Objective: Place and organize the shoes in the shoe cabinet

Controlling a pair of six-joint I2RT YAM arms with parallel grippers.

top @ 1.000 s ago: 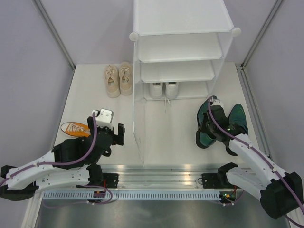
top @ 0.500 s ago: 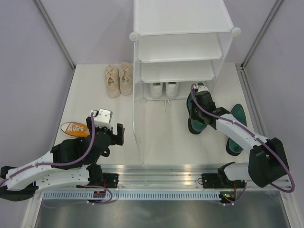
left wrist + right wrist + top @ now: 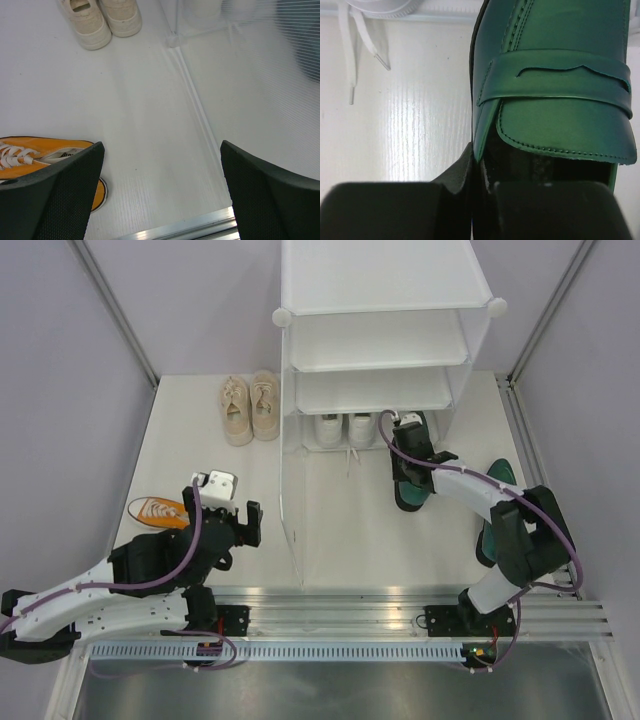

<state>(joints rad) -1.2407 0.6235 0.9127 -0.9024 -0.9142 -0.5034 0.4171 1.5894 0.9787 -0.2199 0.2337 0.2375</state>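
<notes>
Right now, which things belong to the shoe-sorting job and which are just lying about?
Job:
shoe cabinet
white sneakers
cream sneakers
orange sneaker
green shoe
second green shoe

Not the job:
aluminium rail
purple cable

Sneaker pair (image 3: 345,428) in bottom of shoe cabinet (image 3: 380,340)

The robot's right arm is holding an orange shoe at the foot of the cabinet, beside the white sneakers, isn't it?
No: the shoe in the right gripper is dark green, not orange, as the right wrist view shows. The rest holds.
</notes>
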